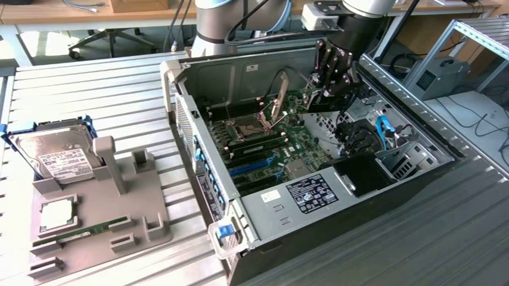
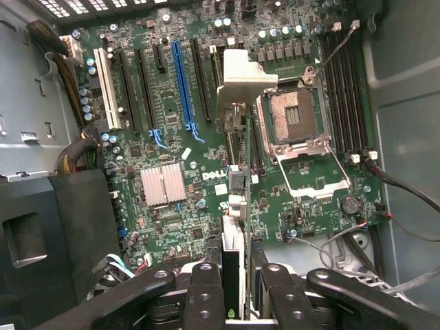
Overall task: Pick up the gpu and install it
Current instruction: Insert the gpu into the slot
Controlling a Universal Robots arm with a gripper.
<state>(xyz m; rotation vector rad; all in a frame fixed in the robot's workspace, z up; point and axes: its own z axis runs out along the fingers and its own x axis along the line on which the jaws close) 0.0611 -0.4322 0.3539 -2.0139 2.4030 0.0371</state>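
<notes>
slatted metal table (image 1: 95,83) carries a grey holder (image 1: 95,220) with a hard drive (image 1: 56,156), near the open pc case (image 1: 263,208). over the motherboard (image 2: 172,137), the gripper (image 2: 237,289), half closed, grips the gpu (image 2: 237,206) on edge, its silver bracket (image 2: 244,72) farthest.

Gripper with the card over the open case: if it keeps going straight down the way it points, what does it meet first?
Probably the motherboard: the gpu held edge-on in the gripper would touch near the black slots beside the CPU socket. Exact slot alignment is unclear.
</notes>
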